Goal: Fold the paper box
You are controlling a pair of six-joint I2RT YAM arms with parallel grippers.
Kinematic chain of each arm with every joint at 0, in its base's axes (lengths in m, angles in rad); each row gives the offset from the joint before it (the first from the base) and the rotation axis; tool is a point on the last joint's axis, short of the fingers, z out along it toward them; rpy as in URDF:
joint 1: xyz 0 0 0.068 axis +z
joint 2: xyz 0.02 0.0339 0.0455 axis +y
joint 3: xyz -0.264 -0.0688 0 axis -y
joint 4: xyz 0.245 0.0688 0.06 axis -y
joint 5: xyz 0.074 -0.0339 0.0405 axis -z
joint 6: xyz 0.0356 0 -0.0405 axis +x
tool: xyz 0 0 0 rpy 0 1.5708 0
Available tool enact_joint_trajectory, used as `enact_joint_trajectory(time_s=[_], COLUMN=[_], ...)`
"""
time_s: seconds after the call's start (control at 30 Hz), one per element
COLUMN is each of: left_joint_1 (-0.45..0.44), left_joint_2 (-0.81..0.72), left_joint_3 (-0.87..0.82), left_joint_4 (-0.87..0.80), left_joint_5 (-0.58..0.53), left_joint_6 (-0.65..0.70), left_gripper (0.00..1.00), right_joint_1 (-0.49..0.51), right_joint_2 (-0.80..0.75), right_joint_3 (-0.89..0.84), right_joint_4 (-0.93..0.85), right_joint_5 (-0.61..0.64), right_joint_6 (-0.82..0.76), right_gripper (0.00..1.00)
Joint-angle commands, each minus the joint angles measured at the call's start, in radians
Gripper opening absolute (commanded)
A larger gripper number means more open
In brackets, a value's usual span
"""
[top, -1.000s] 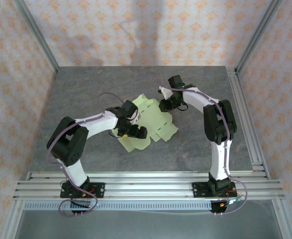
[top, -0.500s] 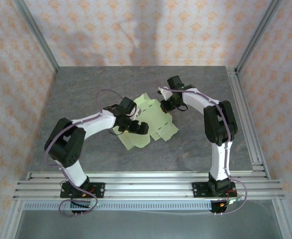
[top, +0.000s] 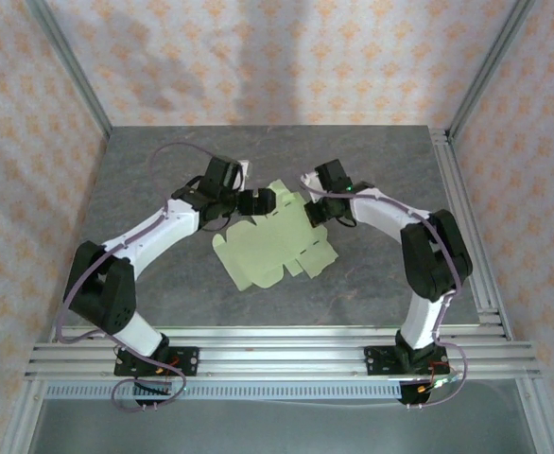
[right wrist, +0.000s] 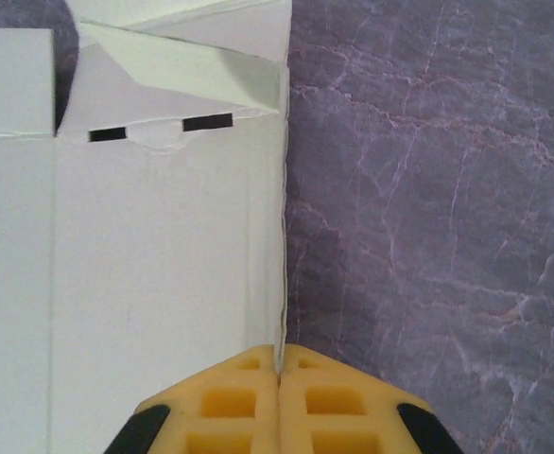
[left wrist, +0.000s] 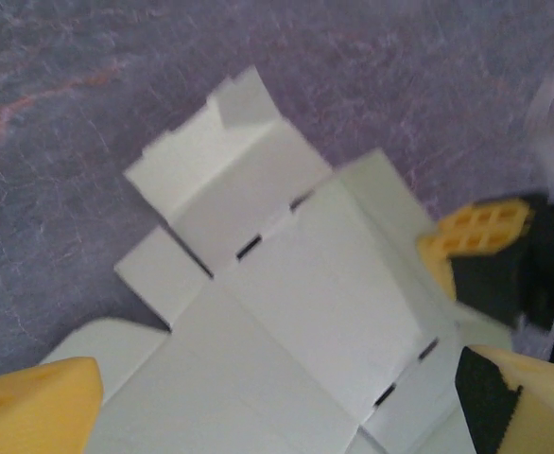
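The paper box (top: 272,241) is a pale green die-cut sheet lying mostly flat on the grey table, with flaps and slots showing in the left wrist view (left wrist: 296,284). My left gripper (top: 261,201) hovers open over the sheet's far left part; in its own view (left wrist: 277,416) the yellow fingertips (left wrist: 31,411) stand wide apart with nothing between them. My right gripper (top: 313,216) is shut on the sheet's right edge. The right wrist view shows the thin card edge (right wrist: 279,284) running into the pressed-together pads (right wrist: 230,402).
The dark grey marbled tabletop (top: 390,274) lies bare to the right of and in front of the sheet. Aluminium rails (top: 277,345) run along the near edge and the right side (top: 466,227). Patterned walls enclose the back and sides.
My left arm has swung from the sheet's near left corner to its far left side, uncovering the card. My right gripper has closed on the sheet's right edge.
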Motion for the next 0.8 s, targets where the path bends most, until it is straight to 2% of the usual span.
enact_joint_trajectory(time_s=[0.0,0.2,0.37,0.63,0.77], left_joint_1=[-0.002,-0.003,-0.003,-0.018,-0.041], left_joint_2=[0.057,0.248,0.406,0.537,0.551], left_joint_3=[0.097,0.327,0.500,0.613,0.620], left_joint_4=[-0.048,-0.135,-0.185,-0.189,-0.173], left_joint_5=[-0.040,0.073,0.133,0.234,0.278], left_joint_6=[-0.078,-0.170,-0.202,-0.233,-0.250], left_gripper=[0.91,0.82,0.77,0.73,0.72], right_joint_1=[0.025,0.031,0.034,0.035,0.035], right_joint_2=[-0.071,-0.123,-0.126,-0.115,-0.092], right_joint_3=[-0.073,-0.164,-0.182,-0.183,-0.174], right_joint_4=[0.135,0.269,0.306,0.321,0.321], right_joint_5=[0.109,0.077,0.036,0.036,0.043], right_joint_6=[0.019,0.033,0.034,0.031,0.036], right_gripper=[0.00,0.00,0.00,0.00,0.00])
